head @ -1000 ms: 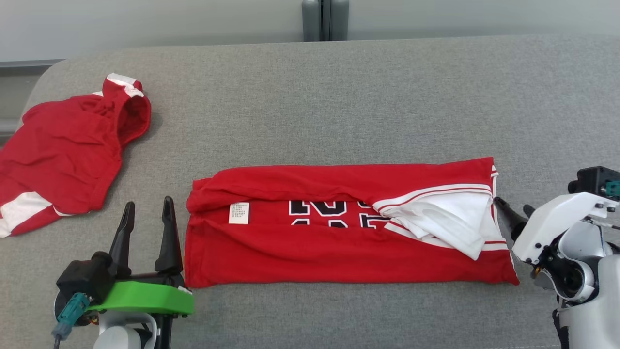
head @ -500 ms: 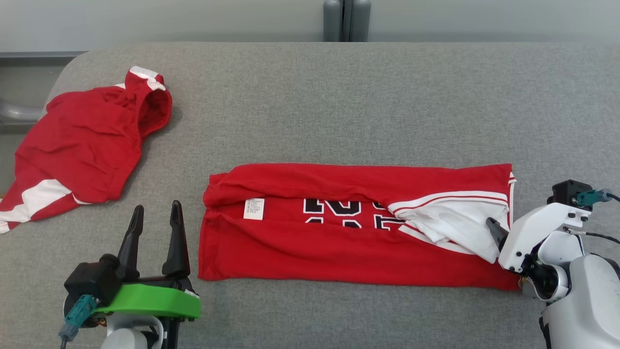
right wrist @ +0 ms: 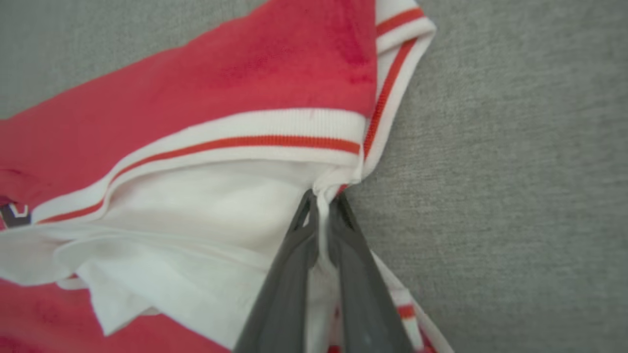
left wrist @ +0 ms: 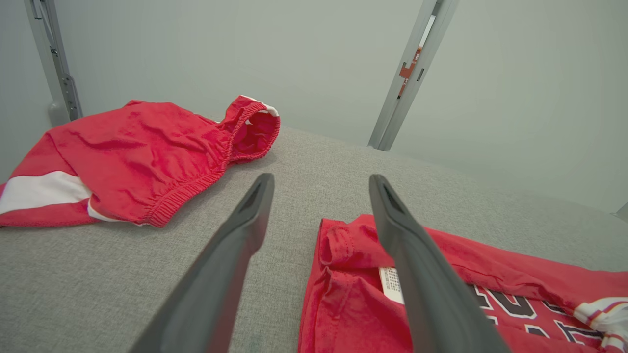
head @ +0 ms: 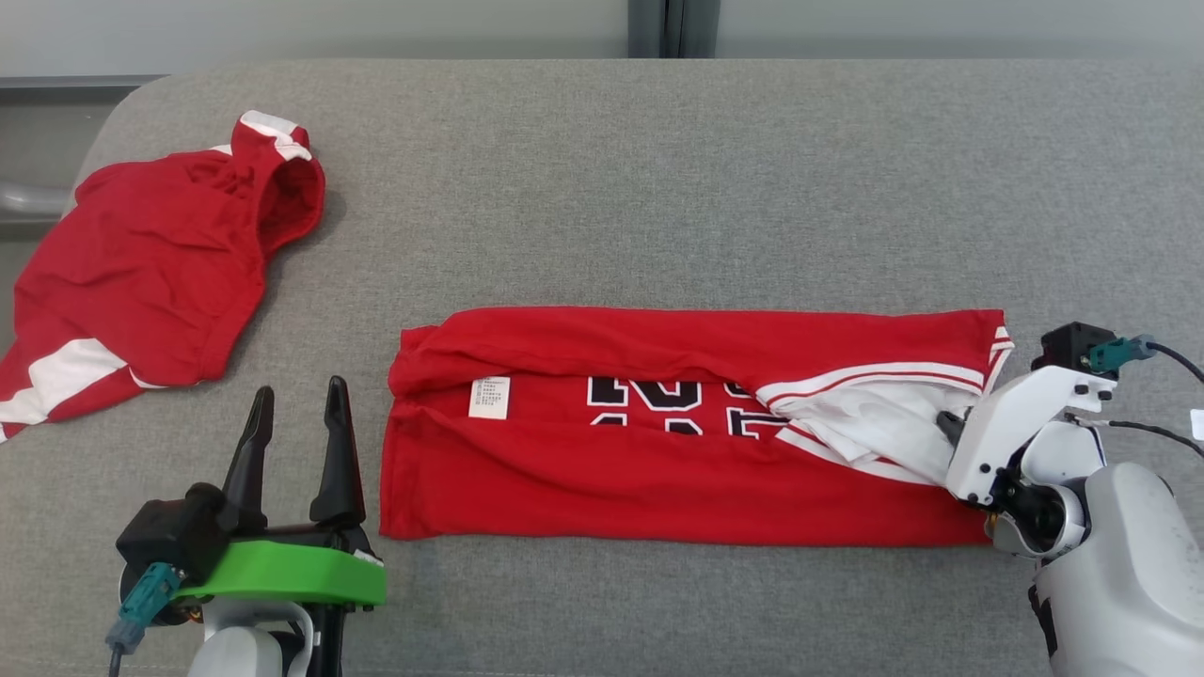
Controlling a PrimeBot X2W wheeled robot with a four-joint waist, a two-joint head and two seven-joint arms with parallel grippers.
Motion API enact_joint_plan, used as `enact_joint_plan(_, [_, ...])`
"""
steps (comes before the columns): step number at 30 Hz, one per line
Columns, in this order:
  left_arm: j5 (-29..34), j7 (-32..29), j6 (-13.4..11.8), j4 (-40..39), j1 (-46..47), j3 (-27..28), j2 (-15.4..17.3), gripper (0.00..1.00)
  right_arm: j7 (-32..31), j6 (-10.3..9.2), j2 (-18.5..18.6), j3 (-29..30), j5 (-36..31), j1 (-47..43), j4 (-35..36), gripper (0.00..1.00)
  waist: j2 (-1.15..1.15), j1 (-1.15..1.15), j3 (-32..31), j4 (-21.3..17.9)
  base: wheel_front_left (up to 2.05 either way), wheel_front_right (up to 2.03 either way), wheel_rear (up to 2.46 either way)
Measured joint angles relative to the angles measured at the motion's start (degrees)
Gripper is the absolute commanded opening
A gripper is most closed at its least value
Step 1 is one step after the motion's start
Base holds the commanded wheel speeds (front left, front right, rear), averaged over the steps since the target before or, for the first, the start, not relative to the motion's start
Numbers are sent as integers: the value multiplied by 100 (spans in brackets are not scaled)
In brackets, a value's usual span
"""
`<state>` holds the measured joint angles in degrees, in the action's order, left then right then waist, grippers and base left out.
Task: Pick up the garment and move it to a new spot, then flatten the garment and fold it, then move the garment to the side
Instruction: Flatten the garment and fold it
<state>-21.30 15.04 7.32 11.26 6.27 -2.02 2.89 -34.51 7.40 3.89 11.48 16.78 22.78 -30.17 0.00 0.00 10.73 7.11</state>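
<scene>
Right fingers [right wrist: 300,235] nearly closed, pinching white fabric at striped end of garment [head: 658,480]. Left fingers [head: 333,442] spread wide, holding nothing, just beside garment's label end. Garment is red jersey folded into long band, lying flat mid-bench [head: 658,188]. Second red piece [head: 160,273] lies crumpled at bench's left, well apart.
</scene>
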Motion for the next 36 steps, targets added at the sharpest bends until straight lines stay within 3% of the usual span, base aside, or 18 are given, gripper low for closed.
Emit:
enact_joint_plan(6, [11,1,0,-75,33,20,-1,100,31,23,245,233,-48,74,162,0,0,0,2,-100,0,0,0])
enact_joint_plan(11, [19,1,0,-136,52,7,-2,100,-18,15,846,982,-250,-48,605,0,0,0,-6,-174,0,0,0])
enact_joint_plan(16, [76,0,1,-165,51,11,-2,100,-136,14,1177,1679,-614,-338,1195,0,0,0,-10,-262,0,0,0])
enact_joint_plan(20, [100,1,1,-144,51,10,-4,100,-277,11,1155,1853,-678,-621,1699,0,0,0,-50,-293,0,0,0])
enact_joint_plan(25, [166,1,1,-79,20,-15,-4,100,-394,9,695,1085,-277,-971,2466,0,0,0,-180,-335,0,0,0])
enact_joint_plan(29, [229,1,1,4,-10,-26,-5,100,-583,8,385,-154,30,-1150,2992,0,0,0,-320,-407,0,0,0])
enact_joint_plan(36, [224,1,1,38,-4,-163,-5,100,-613,8,149,-1471,265,-855,2642,0,0,0,-427,-370,0,0,0])
